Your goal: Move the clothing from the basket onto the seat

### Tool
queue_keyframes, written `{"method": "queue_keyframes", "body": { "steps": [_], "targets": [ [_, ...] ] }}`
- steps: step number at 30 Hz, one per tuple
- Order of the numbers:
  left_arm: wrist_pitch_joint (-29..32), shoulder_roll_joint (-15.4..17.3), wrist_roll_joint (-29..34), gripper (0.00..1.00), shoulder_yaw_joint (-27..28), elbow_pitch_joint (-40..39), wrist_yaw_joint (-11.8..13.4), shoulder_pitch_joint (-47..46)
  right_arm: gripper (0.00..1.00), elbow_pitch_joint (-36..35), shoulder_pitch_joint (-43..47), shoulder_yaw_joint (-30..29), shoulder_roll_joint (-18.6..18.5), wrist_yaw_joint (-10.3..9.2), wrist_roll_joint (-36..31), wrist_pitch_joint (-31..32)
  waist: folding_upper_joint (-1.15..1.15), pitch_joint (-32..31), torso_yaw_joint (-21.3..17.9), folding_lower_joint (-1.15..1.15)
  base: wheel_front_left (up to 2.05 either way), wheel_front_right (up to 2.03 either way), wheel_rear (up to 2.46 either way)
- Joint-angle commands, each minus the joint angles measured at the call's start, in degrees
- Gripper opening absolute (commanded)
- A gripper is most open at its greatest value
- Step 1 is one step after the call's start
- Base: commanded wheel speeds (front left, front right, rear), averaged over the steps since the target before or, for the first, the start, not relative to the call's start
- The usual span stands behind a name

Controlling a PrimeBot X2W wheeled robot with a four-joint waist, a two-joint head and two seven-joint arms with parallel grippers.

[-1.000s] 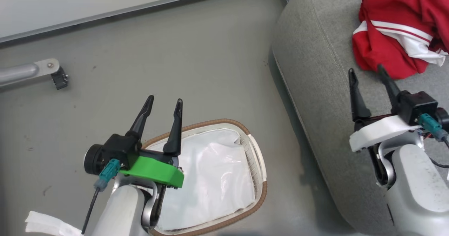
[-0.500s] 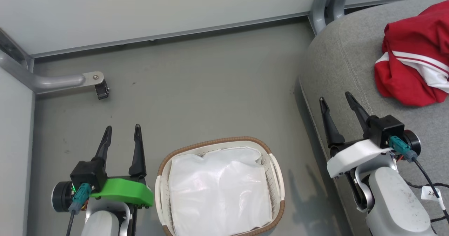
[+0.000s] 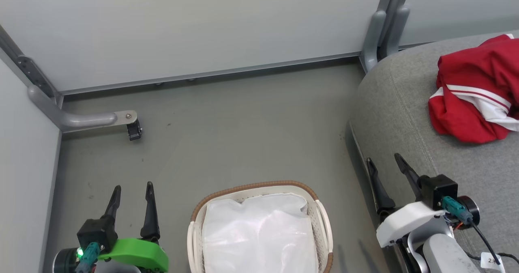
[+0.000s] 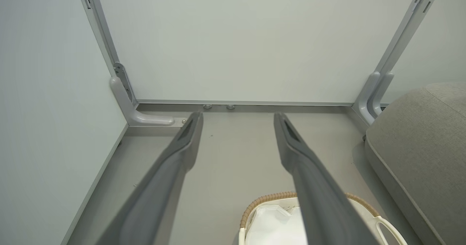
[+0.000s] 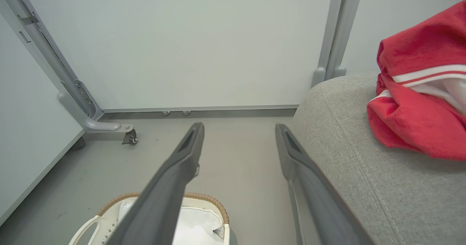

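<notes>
Left gripper (image 3: 134, 185): fingers stood apart with nothing between them. It hung over the bare floor (image 3: 227, 135) just left of the basket (image 3: 251, 185), tips pointing beyond the basket toward the wall panel (image 3: 202, 29).

Right gripper (image 3: 382, 157): fingers were likewise spread and empty. It was right of the basket, over the rounded near edge of the seat (image 3: 405, 115), with the left finger roughly above the seat's border.

Basket: it stood on the floor between the two grippers and touched neither. The brown woven rim ran round its far end. The white liner (image 3: 259, 232) lay crumpled and bare across the visible interior. The basket's near end was cut off by the frame edge.

Clothing (image 3: 466, 115): a red bundle with white striped trim lay on the seat, right of and beyond the basket and well apart from it. It was also clear of the right gripper's tips. The folds were too bunched to tell whether the bundle was one garment or two.

Seat: the grey woven cushion with its stitched seam was right of the basket, and a strip of floor lay between the two.

Surroundings: a grey metal foot (image 3: 101, 119) with a small black caster (image 3: 134, 131) rested on the floor beyond and left of the basket. A grey upright post (image 3: 383, 33) stood beyond and right of the basket, at the seat's far corner.
</notes>
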Motion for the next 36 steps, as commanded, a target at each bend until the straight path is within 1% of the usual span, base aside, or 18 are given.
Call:
{"method": "queue_keyframes", "body": {
  "steps": [1, 11, 12, 16, 25, 36],
  "targets": [
    [0.1, 0.1, 0.1, 1.00, 0.0, 0.2, -0.2, 1.4, 1.00, 0.1, 1.5, -0.3, 0.1, -0.08, 0.1, -0.1, 0.00, -1.4, 0.1, 0.00, 0.00, 0.00, 0.00],
    [0.1, 0.1, -4.7, 1.00, -0.4, 1.5, -2.2, 3.5, 1.00, 0.8, 4.6, -0.9, 0.7, -0.08, -0.4, -0.1, 0.00, -4.0, 0.1, 0.00, 0.00, 0.00, 0.00],
    [0.0, 0.0, -4.3, 0.00, -0.5, 1.7, -2.0, 2.9, 0.00, 0.9, 4.0, -0.7, 0.8, 0.00, -0.2, 0.0, 0.00, -3.9, 0.1, 0.00, 0.00, 0.00, 0.00],
    [0.4, -0.2, -5.0, 0.00, -0.4, 3.4, -2.0, 2.8, 0.00, 2.4, 4.6, -0.7, 1.2, 0.00, 0.7, 0.4, 0.00, -3.9, 0.1, 0.00, 0.00, 0.00, 0.00],
    [3.0, -0.2, -14.5, 0.00, 0.6, 2.4, -2.1, 2.1, 0.00, 1.1, 4.6, -2.4, 1.2, -0.01, 10.6, 3.1, 0.00, -4.0, 0.0, 0.00, 0.00, 0.00, 0.00],
    [5.7, -0.1, -24.5, 0.00, 1.6, 1.0, -2.1, 1.3, 0.00, -0.4, 4.8, -4.0, 1.2, -0.01, 21.1, 5.8, 0.00, -4.1, -0.2, 0.00, 0.00, 0.00, 0.00]
  ]
}}
